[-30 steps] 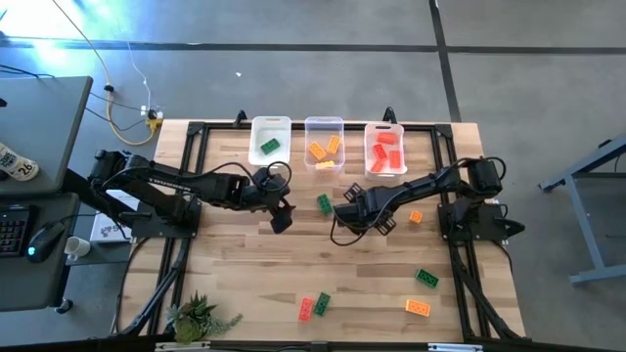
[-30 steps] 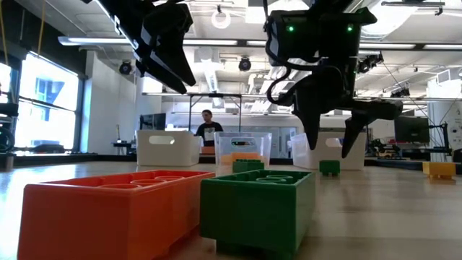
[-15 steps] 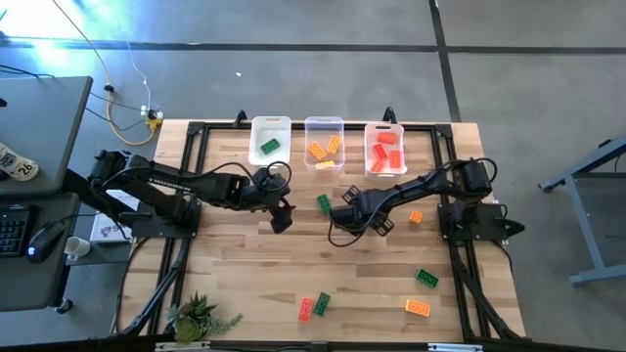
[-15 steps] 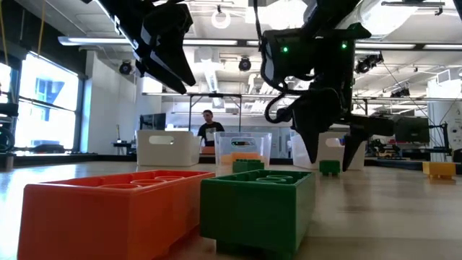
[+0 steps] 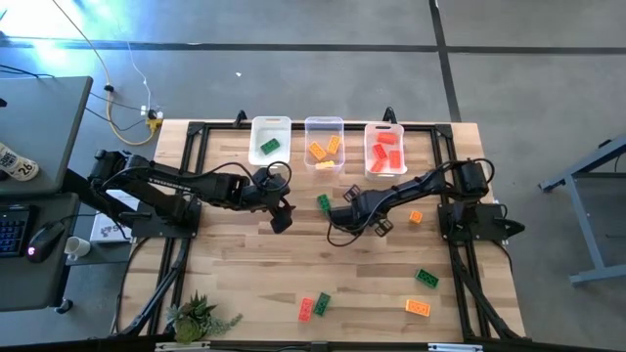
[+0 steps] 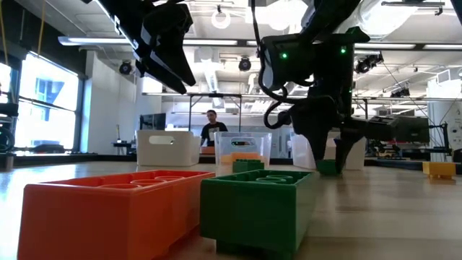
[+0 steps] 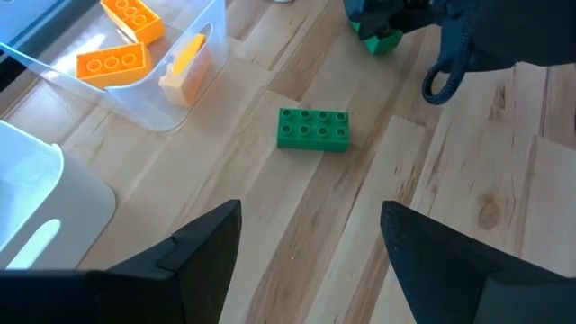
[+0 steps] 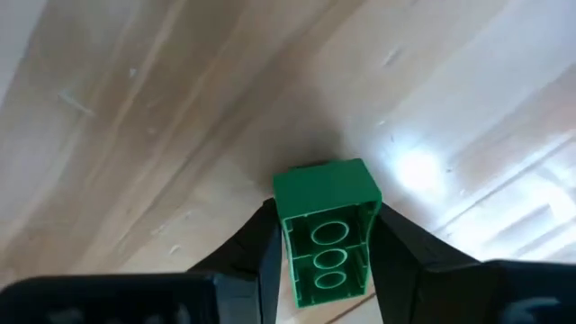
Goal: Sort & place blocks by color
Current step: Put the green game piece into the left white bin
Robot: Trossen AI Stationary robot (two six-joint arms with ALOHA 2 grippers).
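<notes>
My right gripper (image 8: 326, 261) pinches a green block (image 8: 327, 236), its long axis running between the fingers. Green bin (image 5: 270, 141) lies at 11 o'clock. Left gripper (image 7: 310, 247) part open, idle.

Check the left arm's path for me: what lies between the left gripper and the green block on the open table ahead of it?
Only bare wood, in the left wrist view, between the left gripper and the green block.

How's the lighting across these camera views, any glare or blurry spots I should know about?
Right wrist view: a bright glare patch on the table beside the green block between the right gripper's fingers. Low view: the near red block looms soft and oversized; bright windows backlight the dark arms. High view: even light.
</notes>
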